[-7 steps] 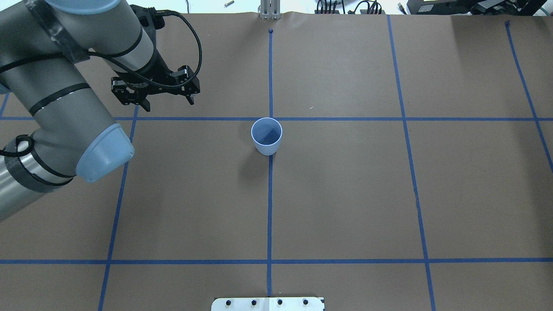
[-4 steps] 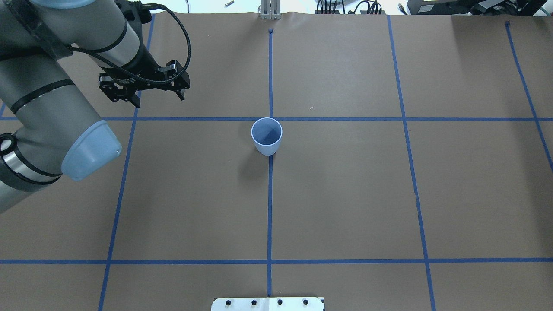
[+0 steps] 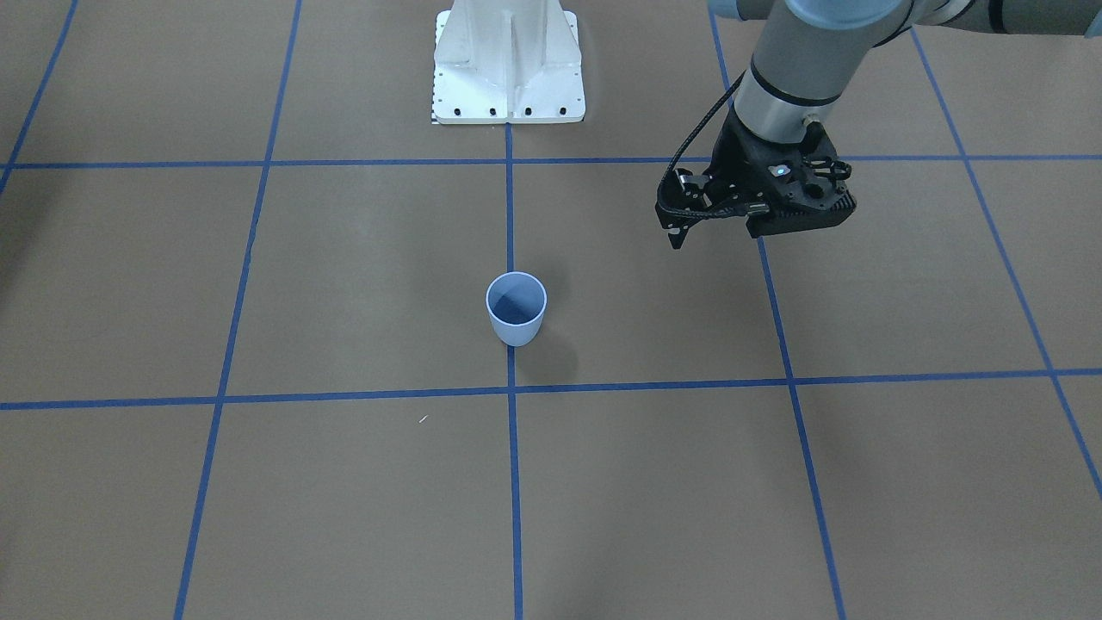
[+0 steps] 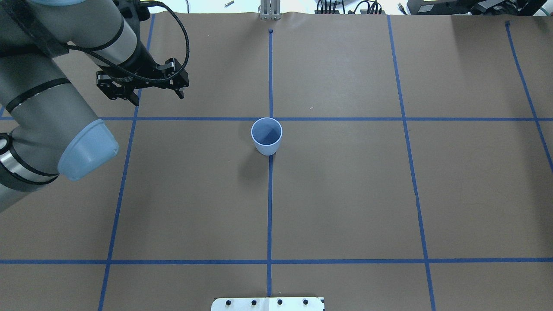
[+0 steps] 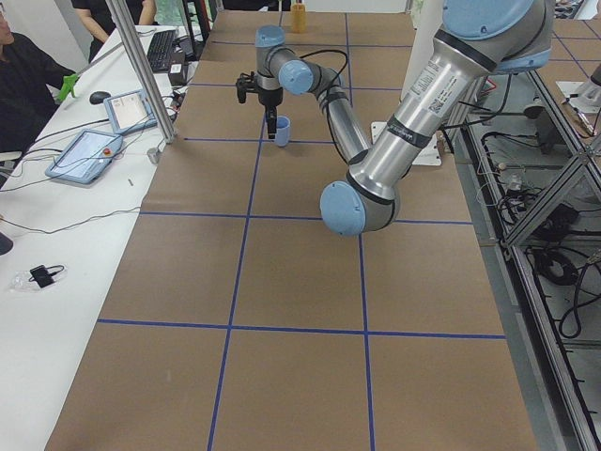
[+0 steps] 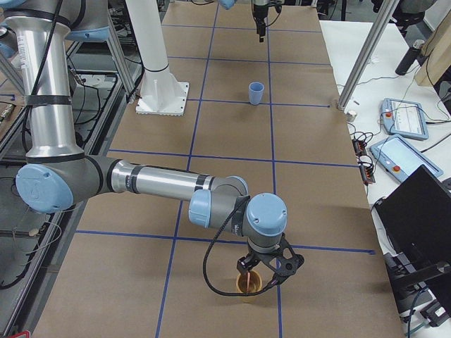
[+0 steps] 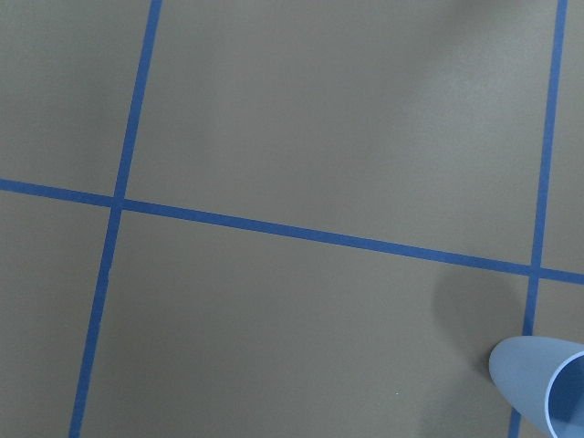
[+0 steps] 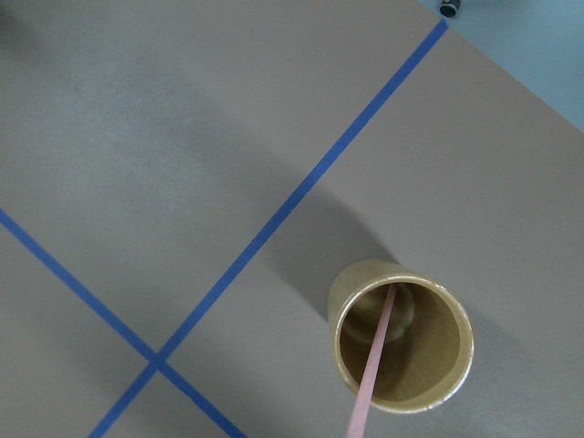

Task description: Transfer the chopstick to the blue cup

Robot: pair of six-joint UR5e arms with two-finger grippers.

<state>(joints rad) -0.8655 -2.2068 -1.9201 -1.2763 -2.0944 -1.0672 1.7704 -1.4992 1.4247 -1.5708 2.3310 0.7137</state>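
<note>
Between the fingertips of the left gripper [image 4: 157,98] there is a wide gap, and the spread jaws hold nothing. This gripper hangs above the brown paper-covered table [image 4: 345,194], over a blue tape line [image 4: 129,142] on the robot's left. It is well apart from the blue cup [image 4: 268,150]. The blue cup stands upright on the centre tape line, just on the robot's side of a tape crossing. Its inside shows only its own blue wall and bottom. At the table's end on the robot's right, the right gripper [image 6: 265,271] points down high above a tan cup [image 6: 239,287]. Its fingers are wide apart; whether they have hold of anything cannot be told. The right wrist view looks straight down into that tan cup, which stands upright beside a diagonal tape line. A thin pink chopstick [image 8: 377,358] leans inside it. The lower end of the chopstick rests on the cup's bottom, and the upper part crosses the near rim and runs out of the bottom of the picture.
</note>
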